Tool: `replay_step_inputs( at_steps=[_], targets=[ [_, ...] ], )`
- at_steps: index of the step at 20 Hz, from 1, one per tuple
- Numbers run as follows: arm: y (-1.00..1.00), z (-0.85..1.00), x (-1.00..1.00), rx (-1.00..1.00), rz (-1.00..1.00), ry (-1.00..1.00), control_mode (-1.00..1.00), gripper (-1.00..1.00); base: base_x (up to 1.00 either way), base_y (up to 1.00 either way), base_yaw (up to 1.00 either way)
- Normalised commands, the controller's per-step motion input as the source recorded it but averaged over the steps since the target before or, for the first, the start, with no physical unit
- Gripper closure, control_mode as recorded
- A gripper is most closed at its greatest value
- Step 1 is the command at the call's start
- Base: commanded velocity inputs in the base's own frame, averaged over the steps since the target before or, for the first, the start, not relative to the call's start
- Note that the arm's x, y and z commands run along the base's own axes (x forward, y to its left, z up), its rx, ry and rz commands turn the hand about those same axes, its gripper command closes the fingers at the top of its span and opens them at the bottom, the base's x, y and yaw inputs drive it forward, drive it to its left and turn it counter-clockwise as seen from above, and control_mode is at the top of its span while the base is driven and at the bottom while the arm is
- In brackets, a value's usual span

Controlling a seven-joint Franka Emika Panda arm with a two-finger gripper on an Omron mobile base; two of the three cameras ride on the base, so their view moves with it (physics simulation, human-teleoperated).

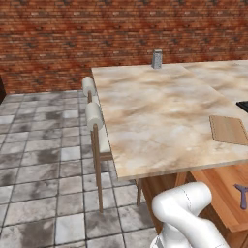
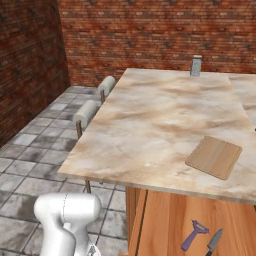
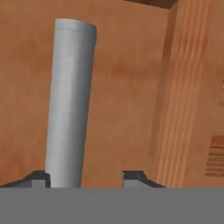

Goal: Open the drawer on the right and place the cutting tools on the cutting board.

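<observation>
Drawer pulled out below the front edge of the desk, orange-brown floor exposed, also seen at lower right of left base view. Cutting tools lying flat inside the drawer: bluish-purple forked tool left of slim knife, close together, not touching as far as visible; purple tool also at right edge of left base view, partly cut off. Cutting board flat on the marbled top near the front right corner, bare; same board at right edge of left base view. Small grey box grater upright at the far edge of the desk, well apart from the board, also in left base view. Two stools with pale rolled backs along the left side of the desk, on grey tiled floor. Brick wall behind. White arm rising at the bottom of both base views, bending down out of frame.

Hand view: gripper close against orange-brown wood, two dark fingertips at the bottom, jaws spread apart. Grey cylindrical bar running up between the jaws, hard against the left tip, gap to the right tip. Ribbed wooden panel on the right. Jaws open, nothing clamped
</observation>
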Motion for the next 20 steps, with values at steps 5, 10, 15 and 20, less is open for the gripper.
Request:
replay_step_inputs(
  at_steps=[5,10,15,20],
  targets=[
    [-0.32,-0.06,-0.95,0.02,-0.01,-0.07,-1.00,-1.00,0.00,0.00,0.00],
    [-0.06,0.31,-0.72,0.02,-0.05,-0.07,-1.00,-1.00,0.00,0.00,0.00],
    [0.00,0.70,-0.32,0.00,-0.09,-0.02,-1.00,-1.00,0.00,0.00,0.00],
    [0.00,0.77,-0.07,0.00,-0.07,0.02,-1.00,-1.00,0.00,0.00,0.00]
  ],
)
